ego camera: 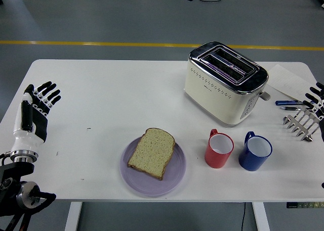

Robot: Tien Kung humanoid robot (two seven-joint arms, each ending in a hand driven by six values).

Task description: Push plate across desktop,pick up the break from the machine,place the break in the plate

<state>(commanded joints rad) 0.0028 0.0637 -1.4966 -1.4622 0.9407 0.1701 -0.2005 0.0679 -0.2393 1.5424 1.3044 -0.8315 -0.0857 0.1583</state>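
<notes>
The white surface [126, 84] spans nearly the whole width, with grey floor and a yellow line beyond its far edge. On its far right part stands one cream toaster [225, 83] with a chrome top, set at a slant so that its two long slots run from far left to near right; both slots look empty. Near the front edge, a little left of centre, lies one round lilac plate [174, 178]. One slice of bread [151, 152] lies flat on it, covering its far and middle part; the slice's long axis runs from near left to far right, the rounded crust end pointing far right toward the toaster. Right of the plate stand two mugs, upright and just beside each other: one red mug [218, 148] with its handle on the far side, and one blue mug [255, 151] with its handle likewise turned away. At the right edge lie a sheet of paper [286, 79], two pens [288, 105] and a metal rack [302, 124].

The left hand [36, 108] hovers at the left edge, palm up, fingers [48, 92] spread and holding nothing. The right hand [316, 97] is only partly in view at the right edge, just by the rack; its black fingertips look spread and hold nothing.
</notes>
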